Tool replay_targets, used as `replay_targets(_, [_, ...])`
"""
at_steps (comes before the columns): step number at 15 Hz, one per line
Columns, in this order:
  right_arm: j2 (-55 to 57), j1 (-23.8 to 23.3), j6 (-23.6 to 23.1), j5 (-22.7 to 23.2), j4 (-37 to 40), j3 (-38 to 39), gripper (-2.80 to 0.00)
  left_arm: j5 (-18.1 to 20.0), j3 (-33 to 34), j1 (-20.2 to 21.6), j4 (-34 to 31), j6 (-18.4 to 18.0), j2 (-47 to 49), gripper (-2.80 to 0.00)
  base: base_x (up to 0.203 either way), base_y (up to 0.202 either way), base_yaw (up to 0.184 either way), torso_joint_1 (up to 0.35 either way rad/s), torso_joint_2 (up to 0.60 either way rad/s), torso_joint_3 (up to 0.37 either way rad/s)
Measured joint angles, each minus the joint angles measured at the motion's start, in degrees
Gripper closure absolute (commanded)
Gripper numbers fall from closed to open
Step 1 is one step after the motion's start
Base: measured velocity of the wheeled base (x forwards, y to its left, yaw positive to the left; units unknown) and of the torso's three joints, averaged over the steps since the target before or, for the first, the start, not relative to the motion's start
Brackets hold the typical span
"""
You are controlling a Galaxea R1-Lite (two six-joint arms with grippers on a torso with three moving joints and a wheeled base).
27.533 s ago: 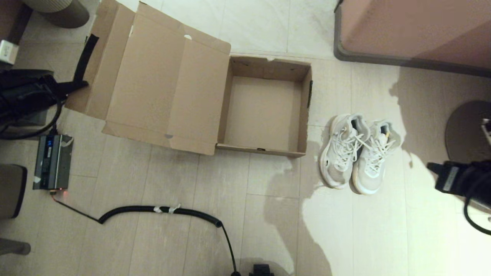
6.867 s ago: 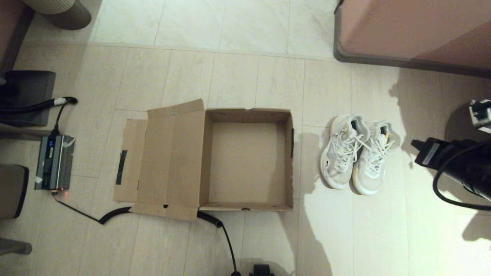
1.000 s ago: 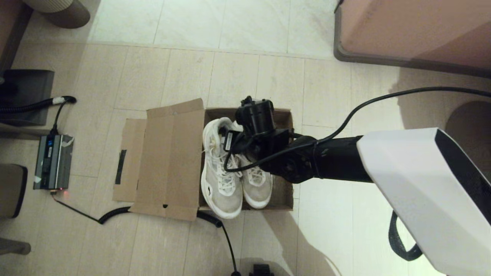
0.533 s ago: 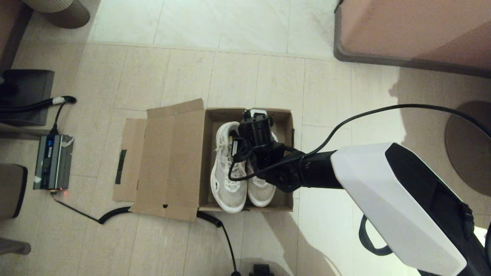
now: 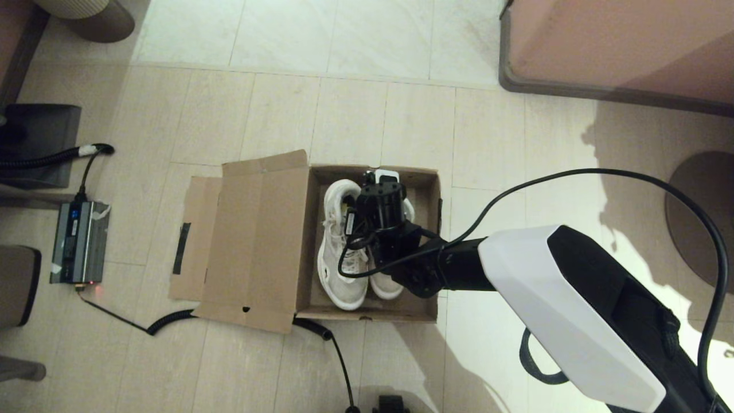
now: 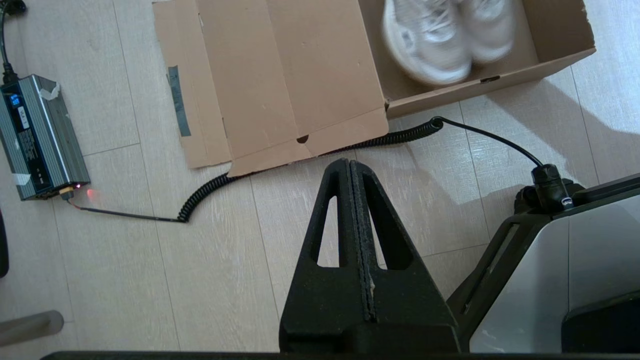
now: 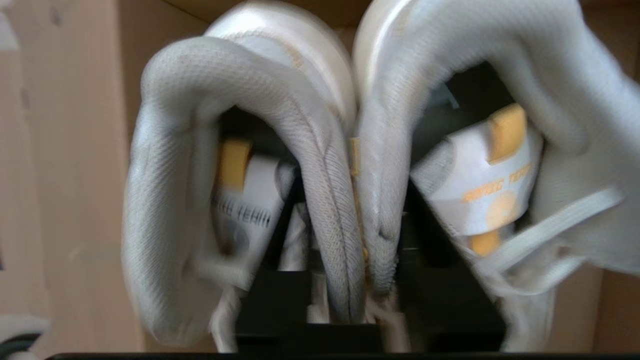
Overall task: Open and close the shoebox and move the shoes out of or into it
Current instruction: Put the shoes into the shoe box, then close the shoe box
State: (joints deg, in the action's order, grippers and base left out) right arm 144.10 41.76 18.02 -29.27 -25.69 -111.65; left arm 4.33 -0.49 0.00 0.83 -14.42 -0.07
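Observation:
The brown cardboard shoebox [image 5: 367, 314] lies open on the floor, its lid flap [image 5: 258, 241] spread flat to the left with a dark tape strip on its edge. Both white mesh shoes [image 5: 338, 269] sit inside it, toes toward me. My right gripper [image 7: 354, 205] is shut on the two inner collar walls pressed together, one finger [image 7: 425, 225] inside each shoe; yellow-orange tabs show within. In the head view the right wrist [image 5: 381, 209] covers the right shoe's heel. My left gripper [image 6: 351, 167] hangs shut and empty over the floor near the box's [image 6: 480, 87] front, the shoes [image 6: 440, 35] beyond it.
A coiled black cable [image 5: 172, 321] runs under the box's front corner to a grey power unit [image 5: 79, 241] at the left. A pink furniture piece [image 5: 619, 46] stands at the back right, with a round dark base [image 5: 699, 212] at the right edge.
My right arm has carried the pair from the floor on the right to the box and lowered it inside over the last second. The box nudged slightly.

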Motion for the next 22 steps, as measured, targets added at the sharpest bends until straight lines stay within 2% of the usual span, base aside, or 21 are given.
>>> replay_targets(8, [-2.1,-0.5,0.3,-1.0,0.1,0.2,-2.80,0.0,0.0,0.0,0.0,0.0,0.0,0.00,0.000,0.000,0.000,0.000,0.00,0.000])
replay_targets(9, [-3.8,-0.4,0.2,-1.4,0.4,0.5,0.00,0.0,0.0,0.0,0.0,0.0,0.0,0.00,0.000,0.000,0.000,0.000,0.00,0.000])
replay_targets(11, [-7.8,-0.4,0.1,-2.1,0.5,2.8,0.00,0.0,0.0,0.0,0.0,0.0,0.0,0.00,0.000,0.000,0.000,0.000,0.00,0.000])
replay_targets(13, [-12.1,-1.0,0.3,-2.5,0.5,8.9,0.00,0.0,0.0,0.0,0.0,0.0,0.0,0.00,0.000,0.000,0.000,0.000,0.00,0.000])
replay_targets(16, [-19.2,-3.0,1.2,-2.7,-1.3,21.6,0.00,0.0,0.0,0.0,0.0,0.0,0.0,0.00,0.000,0.000,0.000,0.000,0.00,0.000])
replay_targets(22, [-38.4,-5.5,1.3,-2.7,-10.9,50.4,0.00,0.0,0.0,0.0,0.0,0.0,0.0,0.00,0.000,0.000,0.000,0.000,0.00,0.000])
